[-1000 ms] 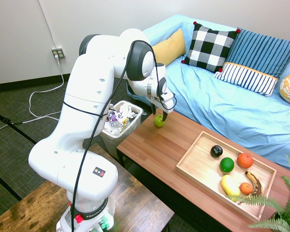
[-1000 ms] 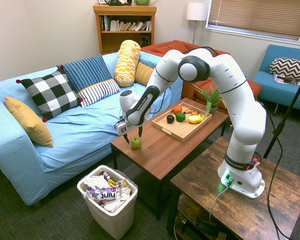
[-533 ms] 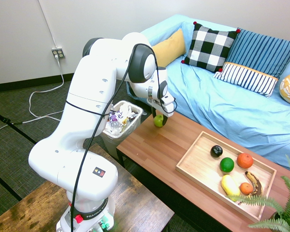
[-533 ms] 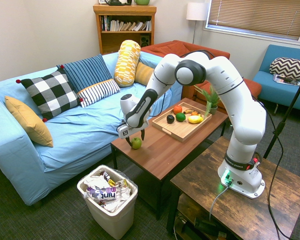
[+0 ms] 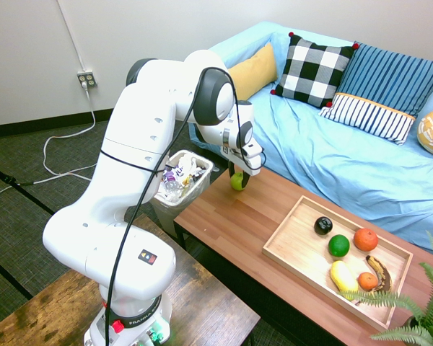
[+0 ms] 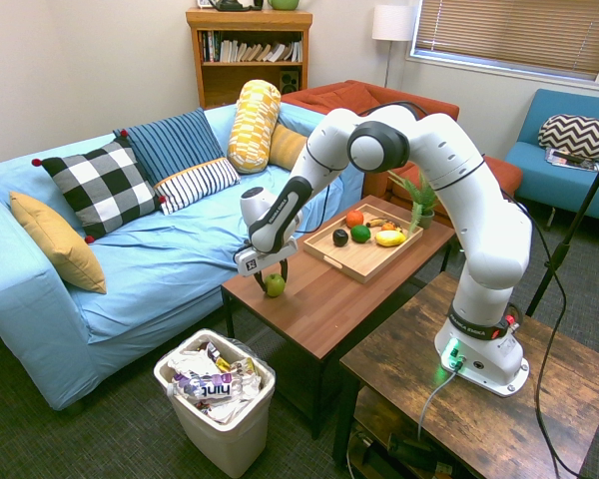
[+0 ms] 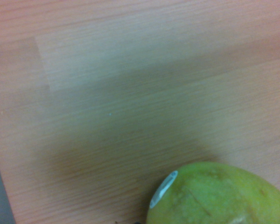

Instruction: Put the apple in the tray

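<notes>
**End effector lowered around the apple at the surface's far corner**

The end effector (image 5: 237, 179) is seen low over the brown wooden surface (image 5: 238, 223), with its two dark fingers set on either side of the small round yellow-green apple (image 5: 237, 182). The jaws are spread about as wide as the fruit. Whether the fingers are pressing on the skin or only standing just beside it cannot be told from either exterior view. The apple appears to rest on the surface, at the end nearest the white plastic waste bin (image 5: 180, 180) and close to the edge facing the light-blue sofa (image 5: 332, 158).

In the second exterior view the apple (image 6: 275, 285) is shown between the fingers, below the white wrist. In the wrist view the apple (image 7: 219, 196) is seen close up and blurred, with a small pale sticker on its skin, against the wood grain.

The shallow rectangular light-wood tray (image 5: 289, 241) lies well apart from the apple, at the other end of the surface. A black round fruit (image 5: 322, 225), a deep-green round fruit (image 5: 338, 245), two oranges (image 5: 365, 238), a yellow fruit (image 5: 343, 276) and a darkened banana (image 5: 380, 272) are held in it.
</notes>
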Robot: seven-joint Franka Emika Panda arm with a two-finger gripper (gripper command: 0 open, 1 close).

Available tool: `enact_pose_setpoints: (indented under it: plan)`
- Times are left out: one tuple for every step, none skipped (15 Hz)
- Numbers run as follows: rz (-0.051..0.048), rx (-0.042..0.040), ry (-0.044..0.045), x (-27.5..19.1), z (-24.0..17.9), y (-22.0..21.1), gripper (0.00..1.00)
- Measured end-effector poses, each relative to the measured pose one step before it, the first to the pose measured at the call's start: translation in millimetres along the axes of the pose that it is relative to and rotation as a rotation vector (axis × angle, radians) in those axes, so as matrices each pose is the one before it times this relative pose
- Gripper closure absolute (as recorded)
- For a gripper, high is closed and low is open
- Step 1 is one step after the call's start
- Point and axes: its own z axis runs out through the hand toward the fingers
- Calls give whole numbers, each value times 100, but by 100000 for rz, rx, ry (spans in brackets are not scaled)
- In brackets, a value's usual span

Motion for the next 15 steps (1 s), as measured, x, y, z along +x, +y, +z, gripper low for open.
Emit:
enact_pose_setpoints:
  plan:
    - [468, 1071, 328, 488, -765, 18, 100]
    - [743, 1601, 816, 694, -1263, 100, 100]
    - [981, 1780, 1172, 991, -1657, 310, 100]
    - [1311, 1527, 1305, 1302, -1673, 621, 100]
    - [1864, 1050, 1491, 1576, -1532, 933, 100]
    - [2353, 728, 1578, 1917, -1375, 1183, 100]
    - [3051, 459, 1621, 2357, -1253, 1558, 100]
    - [3523, 101, 1667, 2659, -1009, 1795, 100]
    - [3739, -156, 997, 2645, -485, 2043, 100]
    - [3270, -67, 653, 2656, -180, 2034, 100]
    - [2800, -398, 97, 2446, 8, 1903, 100]
    - [2728, -438, 42, 2096, 294, 1711, 100]
    - [1889, -875, -171, 1703, 746, 1555, 100]
    - [1548, -1311, -517, 1410, 864, 1408, 100]
    - [1002, -1267, -606, 1002, 837, 1081, 100]
